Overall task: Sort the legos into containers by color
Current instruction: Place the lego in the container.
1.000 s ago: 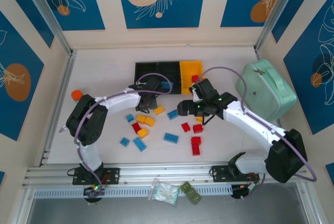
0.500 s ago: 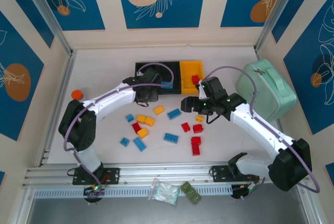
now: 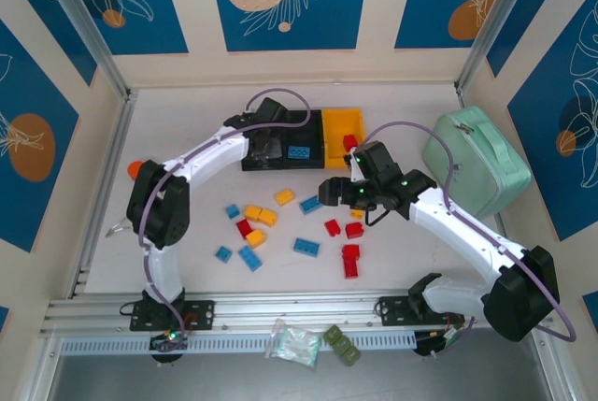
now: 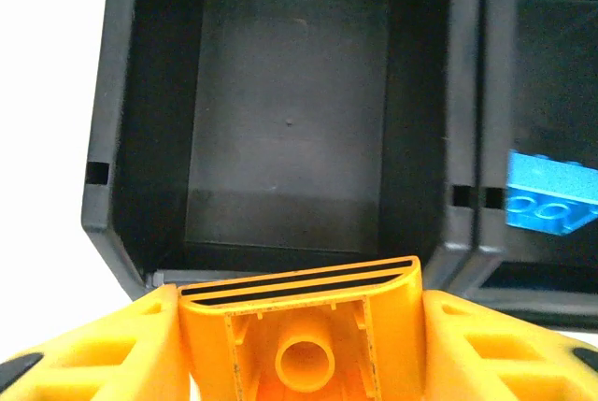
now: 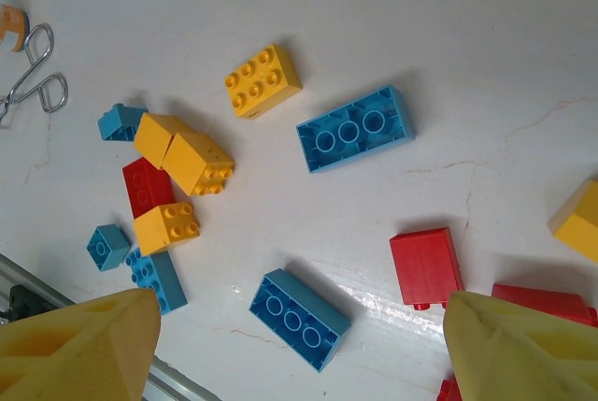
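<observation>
Left gripper [image 4: 299,354] is clamped on a yellow lego [image 4: 299,303], over the near rim of the empty black bin [image 4: 290,121]. Binned blue lego [image 4: 551,203] sits one bin to its right. Step looks like drop-off. Next: nudge forward, release. Right gripper [image 5: 301,350] is spread wide, loose blue lego [image 5: 299,319] directly under it.

The left black bin [image 4: 290,121], at twelve o'clock, is bare inside and open from above. Loose bricks [image 3: 306,246] crowd the counter [image 3: 182,119] centre. A mint-green case [image 3: 474,160] blocks three o'clock, and an orange-capped jar [image 3: 137,168] stands at nine. Ten o'clock lies free.
</observation>
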